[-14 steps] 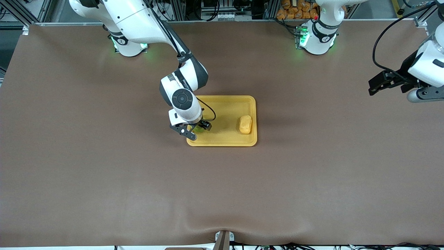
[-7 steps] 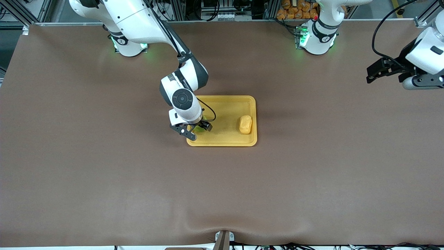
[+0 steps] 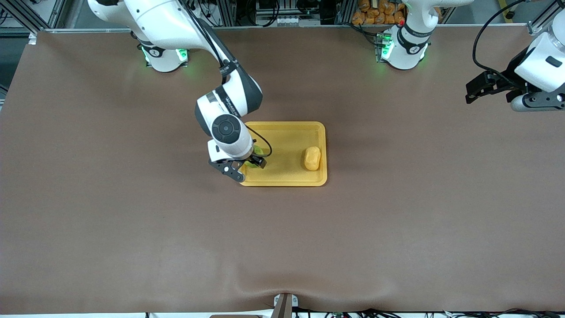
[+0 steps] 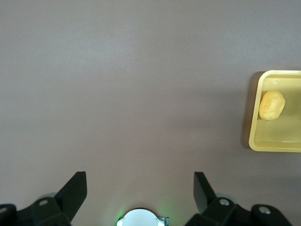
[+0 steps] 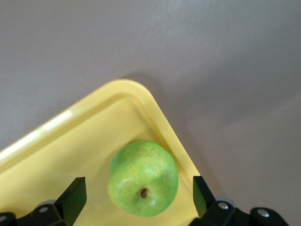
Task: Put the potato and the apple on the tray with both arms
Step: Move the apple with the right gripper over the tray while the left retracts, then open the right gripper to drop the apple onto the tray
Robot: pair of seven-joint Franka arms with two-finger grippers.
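Observation:
The green apple (image 5: 143, 179) lies midway along one short end of the yellow-orange tray (image 5: 141, 101), stem dimple up. My right gripper (image 5: 137, 202) is open just above it, one finger on each side, not touching it. In the front view the right gripper (image 3: 248, 169) hides most of the apple (image 3: 253, 161) at the tray's (image 3: 287, 124) end toward the right arm. The potato (image 3: 312, 158) lies in the tray at the end toward the left arm. My left gripper (image 3: 471, 92) is open and empty, high over the table's left-arm end. The left wrist view shows the left gripper (image 4: 138, 193), the tray (image 4: 252, 136) and the potato (image 4: 272, 104).
The brown table mat (image 3: 132, 221) surrounds the tray. The green-lit left arm base (image 3: 401, 48) and right arm base (image 3: 163, 55) stand along the table's edge farthest from the front camera.
My right gripper has lifted a little and shifted toward the right arm's end, with the apple left in the tray. My left gripper has drawn back a little toward the far edge of the table.

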